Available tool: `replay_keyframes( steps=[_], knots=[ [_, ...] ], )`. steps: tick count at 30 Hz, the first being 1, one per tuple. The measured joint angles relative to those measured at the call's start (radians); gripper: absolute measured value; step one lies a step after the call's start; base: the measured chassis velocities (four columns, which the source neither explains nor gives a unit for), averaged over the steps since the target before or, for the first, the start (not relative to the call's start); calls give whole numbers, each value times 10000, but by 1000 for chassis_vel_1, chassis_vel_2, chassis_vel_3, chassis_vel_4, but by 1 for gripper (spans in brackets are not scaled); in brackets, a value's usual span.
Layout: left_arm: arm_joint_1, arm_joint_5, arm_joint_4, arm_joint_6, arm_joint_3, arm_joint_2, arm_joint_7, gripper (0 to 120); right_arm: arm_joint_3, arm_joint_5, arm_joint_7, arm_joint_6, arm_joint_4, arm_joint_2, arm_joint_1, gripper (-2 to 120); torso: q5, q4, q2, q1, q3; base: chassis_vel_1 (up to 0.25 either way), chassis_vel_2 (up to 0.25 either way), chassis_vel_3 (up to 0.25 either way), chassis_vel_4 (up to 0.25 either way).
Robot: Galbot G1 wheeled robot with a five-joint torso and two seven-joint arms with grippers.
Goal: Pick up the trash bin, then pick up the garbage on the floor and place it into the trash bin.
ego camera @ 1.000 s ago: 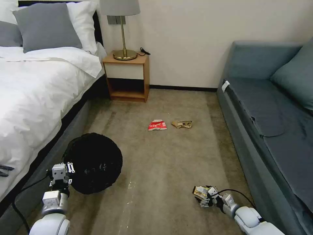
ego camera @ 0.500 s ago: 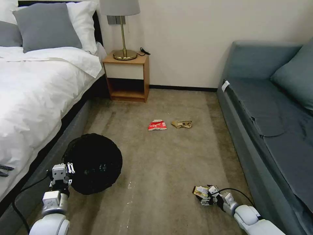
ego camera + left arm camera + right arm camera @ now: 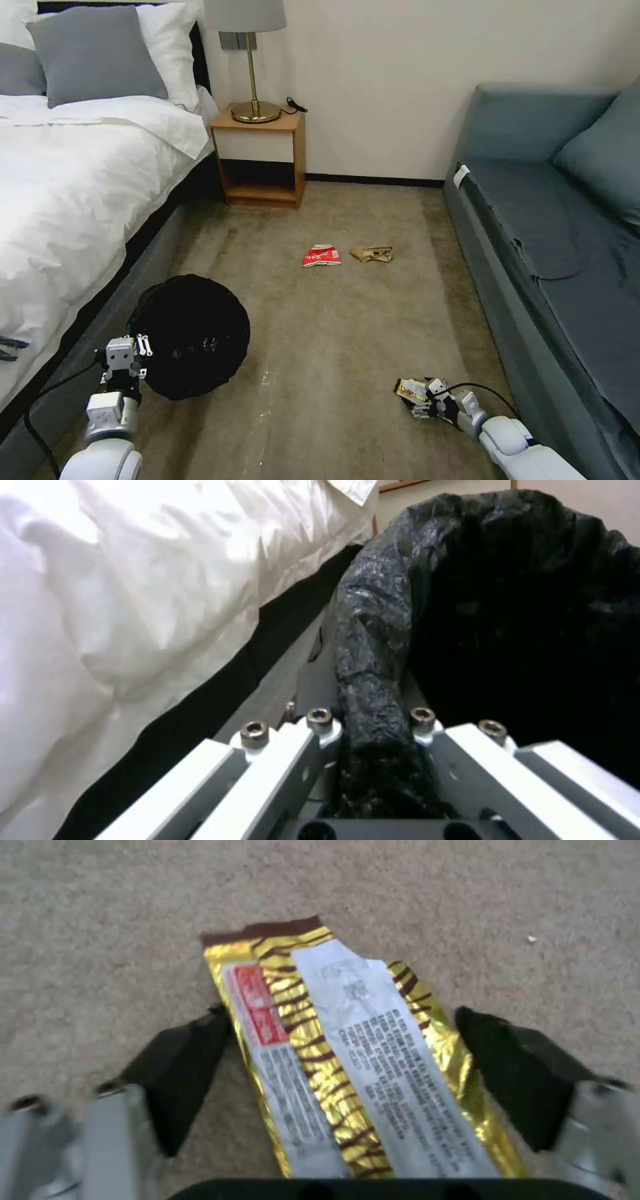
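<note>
The trash bin (image 3: 190, 337), lined with a wrinkly black bag, hangs tilted beside the bed at the lower left. My left gripper (image 3: 130, 353) is shut on its rim; in the left wrist view the fingers (image 3: 320, 722) pinch the bag-covered edge of the bin (image 3: 520, 605). The garbage lies on the carpet. A flat yellow-black wrapper (image 3: 410, 389) sits at the lower right, and my right gripper (image 3: 420, 399) is down on it, open. Its black pads (image 3: 180, 1070) straddle the wrapper (image 3: 353, 1060) lengthwise. A red-white snack bag (image 3: 321, 255) and a brown paper wad (image 3: 372, 253) lie mid-floor.
The bed (image 3: 60, 193) runs along the left, the blue-grey sofa (image 3: 553, 253) along the right. A wooden nightstand (image 3: 261, 160) with a lamp stands at the far wall. The carpet strip between them is open floor.
My right gripper has sunk slightly toward the carpet over the wrapper. The bin and my left gripper have dropped a little. The other litter has not moved.
</note>
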Motion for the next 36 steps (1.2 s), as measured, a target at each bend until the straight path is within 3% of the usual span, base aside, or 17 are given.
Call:
replay_keyframes(
  steps=[5,8,24,36],
  knots=[
    [-3,0,-12,-4,0,0,0,4,20,5,-27,12,48,-3,-47,71,1,0,0,0,0,0,0,0,0],
    [-4,2,-29,-8,8,-2,0,4,49,8,-46,13,99,-6,-86,57,4,1,1,0,1,0,0,0,0],
    [186,31,-162,-161,-12,26,4,4,279,-6,-156,-29,261,-52,-314,2,0,-1,0,0,1,0,0,0,0],
    [456,12,-270,-342,-93,21,-5,4,466,6,-260,-44,609,-38,-500,0,1,0,0,0,0,0,0,0,0]
  ],
)
